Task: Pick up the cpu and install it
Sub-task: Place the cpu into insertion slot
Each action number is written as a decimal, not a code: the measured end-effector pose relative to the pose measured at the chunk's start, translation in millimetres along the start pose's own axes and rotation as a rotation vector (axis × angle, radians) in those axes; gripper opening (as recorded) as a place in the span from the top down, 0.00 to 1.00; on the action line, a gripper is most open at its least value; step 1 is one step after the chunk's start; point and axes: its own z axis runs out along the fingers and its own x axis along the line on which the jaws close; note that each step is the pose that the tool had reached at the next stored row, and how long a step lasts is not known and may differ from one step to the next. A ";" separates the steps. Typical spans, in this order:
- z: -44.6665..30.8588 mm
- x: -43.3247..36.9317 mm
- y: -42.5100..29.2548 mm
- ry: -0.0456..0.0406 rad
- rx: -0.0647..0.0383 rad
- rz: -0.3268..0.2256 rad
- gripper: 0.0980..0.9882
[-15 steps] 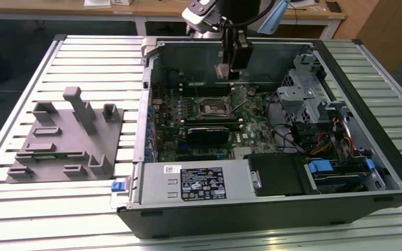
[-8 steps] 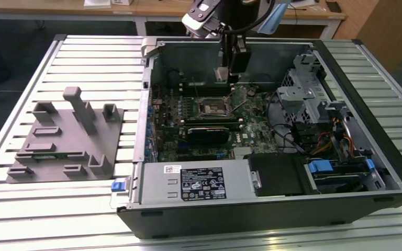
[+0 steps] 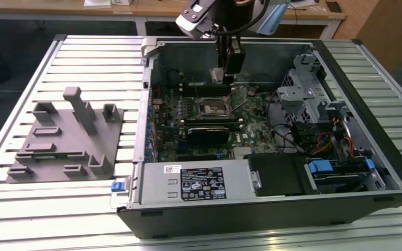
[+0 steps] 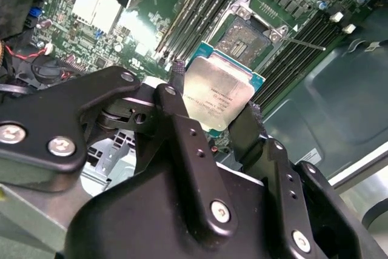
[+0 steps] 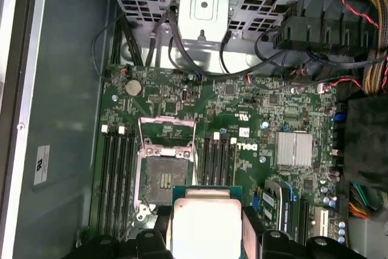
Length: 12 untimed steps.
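My gripper (image 3: 222, 78) hangs inside the open computer case (image 3: 368, 94), shut on the cpu (image 4: 218, 95). The cpu is a small square chip with a pale silvery top and a green rim, pinched at two opposite edges by the black fingers (image 4: 177, 77). It is held in the air above the motherboard (image 5: 242, 107), a little off to one side of the dark square socket (image 5: 165, 177), whose metal frame stands open. The same socket (image 4: 245, 39) shows bare beyond the chip in the second wrist view. In the first wrist view the cpu (image 5: 205, 222) partly overlaps the socket's edge.
Memory slots (image 5: 115, 168) flank the socket on both sides. A heatsink (image 5: 294, 148), cables (image 5: 364, 4) and a drive cage (image 3: 305, 89) crowd the case. The white-labelled grey box (image 3: 194, 180) sits at the case's front. A grey tray (image 3: 61, 141) lies at the exterior view's left.
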 end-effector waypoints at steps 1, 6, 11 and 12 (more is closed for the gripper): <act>0.0 0.0 -0.3 -0.0002 0.000 0.000 0.50; 1.9 0.3 -2.1 0.0000 0.000 0.001 0.50; 5.9 0.4 -3.2 -0.0001 0.000 0.002 0.50; 6.8 0.4 -3.3 -0.0001 0.000 0.002 0.50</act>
